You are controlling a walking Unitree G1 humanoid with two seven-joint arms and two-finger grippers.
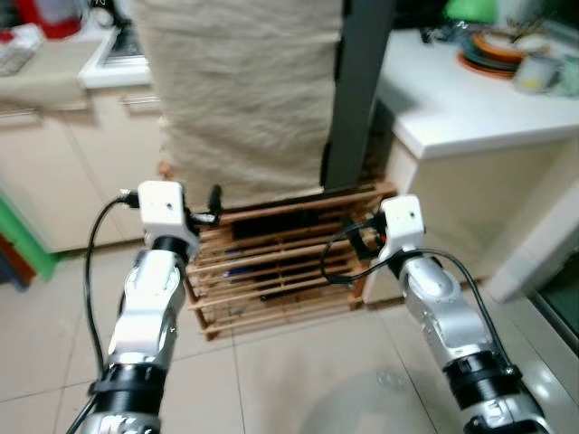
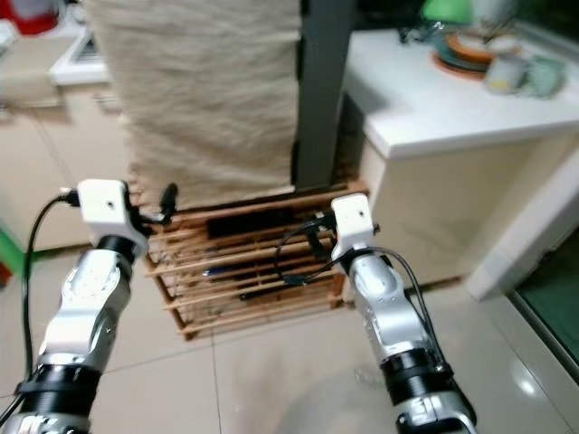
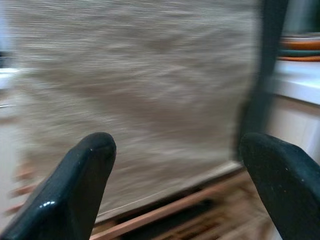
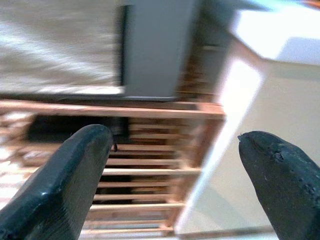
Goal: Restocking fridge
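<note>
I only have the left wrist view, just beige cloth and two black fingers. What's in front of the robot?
Observer: A tall unit draped in beige cloth stands on a slatted wooden rack on the tiled floor.
Operator: Where's the other pincer?
Observer: The right pincer is raised beside the left pincer, open, facing the rack's right end.
Operator: Anything to my right?
Observer: A white counter with stacked plates and a mug near its far edge.
Operator: And left?
Observer: Cream cabinets under a worktop, with something red on it.
</note>
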